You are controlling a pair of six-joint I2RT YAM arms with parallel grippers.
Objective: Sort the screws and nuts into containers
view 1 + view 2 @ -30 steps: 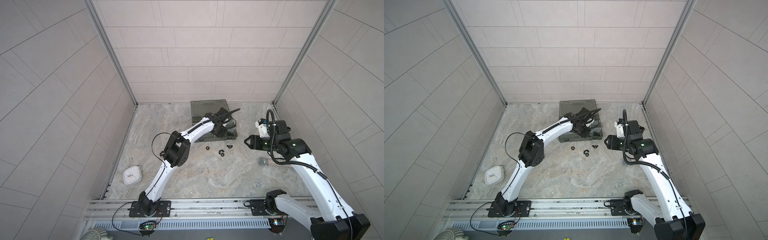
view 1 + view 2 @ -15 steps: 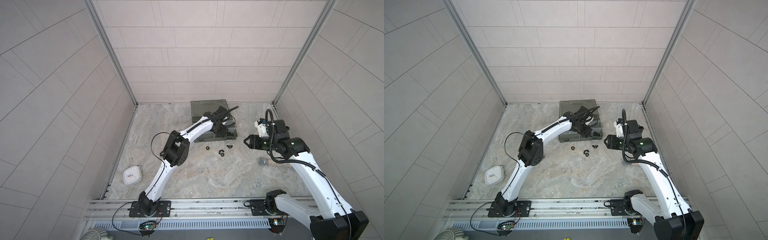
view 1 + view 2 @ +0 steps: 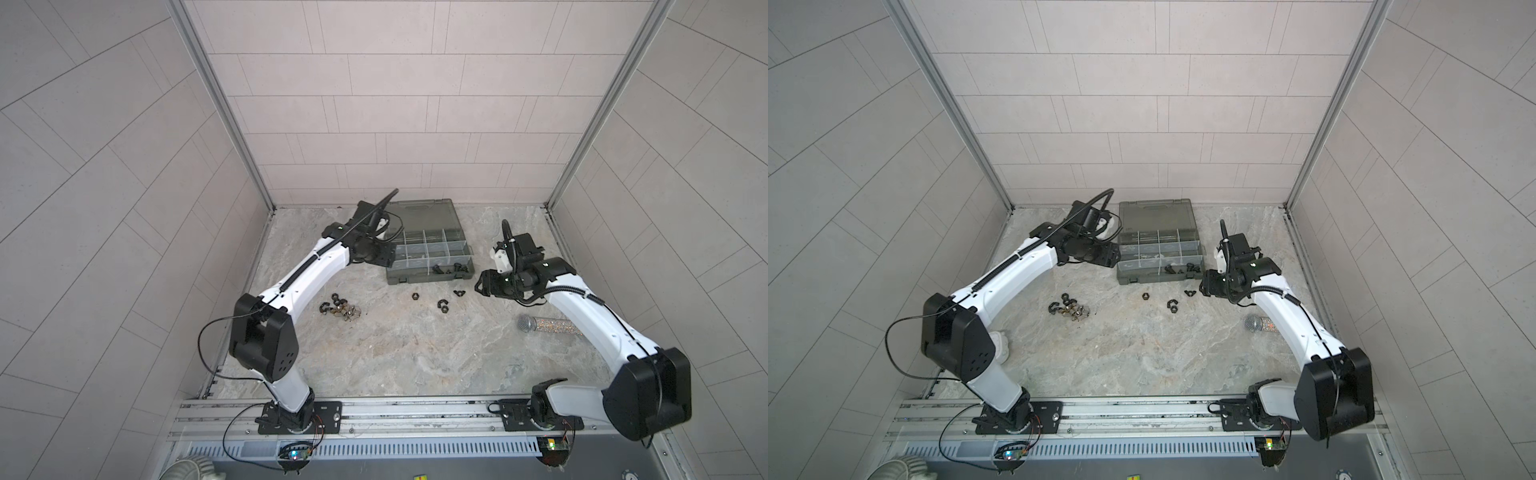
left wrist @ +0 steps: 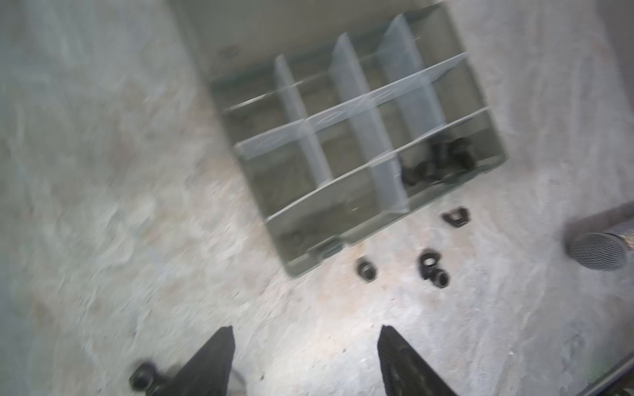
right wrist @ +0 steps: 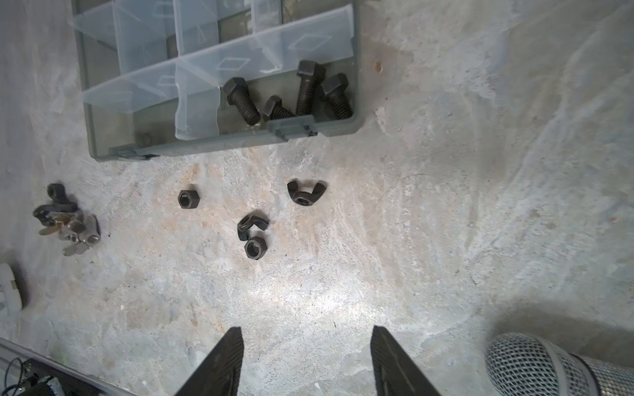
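Smoky-grey plastic makes up the organizer case [image 3: 428,279]. In both top views it lies open toward 12 o'clock on the marbled tabletop [image 3: 415,365], with its lid flat behind it. 4 black screws [image 5: 295,92] lie together in the compartment at the case's 5 o'clock corner.

The nuts [image 3: 443,305] are all out on the tabletop. 1 hex nut [image 5: 188,199] lies at the case's 6 o'clock, just beyond the front wall. 1 wing nut [image 5: 305,193] lies near the 5 o'clock corner. A pair [image 5: 252,236], a wing nut touching a hex nut, lies between those 2 and farther from the case. A pile [image 3: 340,309] of black and silvery nuts sits at about 8 o'clock of the case, well apart from it.

The left gripper [image 4: 305,331] hangs at the case's 9 o'clock side, jaws spread wide with nothing between them; its wrist view is blurred. The right gripper [image 5: 305,331] hovers at the case's 4 o'clock, jaws parted and empty, near the lone wing nut. A glittery microphone [image 3: 544,324] lies farther out at 4 o'clock, partly under the right arm.
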